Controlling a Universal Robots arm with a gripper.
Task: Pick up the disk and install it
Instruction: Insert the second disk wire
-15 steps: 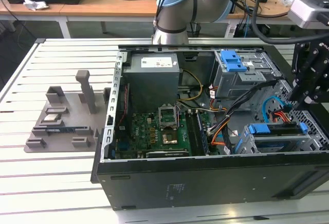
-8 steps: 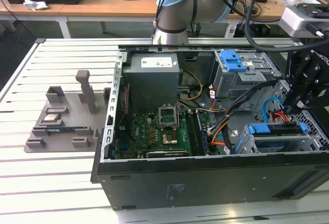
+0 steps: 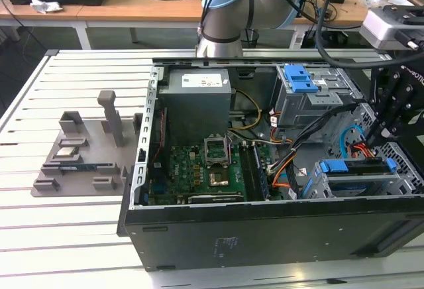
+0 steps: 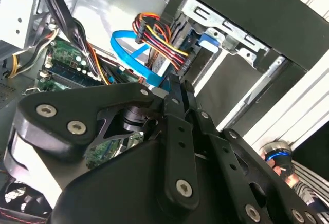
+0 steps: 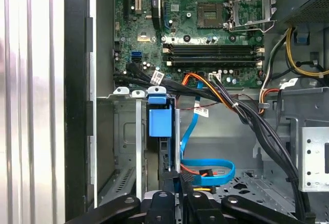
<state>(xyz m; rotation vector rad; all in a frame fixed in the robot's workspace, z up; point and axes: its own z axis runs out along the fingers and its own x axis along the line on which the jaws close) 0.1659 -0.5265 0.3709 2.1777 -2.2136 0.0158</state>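
Gripper (image 5: pixel 177 190), nearest you, is just above the disk at 4 o'clock in the case (image 3: pixel 265 229). Judge it stiff, heavy, shock-sensitive; hold the bracket edges.

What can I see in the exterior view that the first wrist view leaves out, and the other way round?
Exterior view: the grey tray of spare parts on the slatted table, the grey power supply box, and the arm's blue-capped joint.

First wrist view: a look straight along the disk's thin edge into its grey bay, plus a small blue connector on the board.

Both: the green motherboard, the blue flat cable, the disk standing on edge in the bay, and the gripper just above it.
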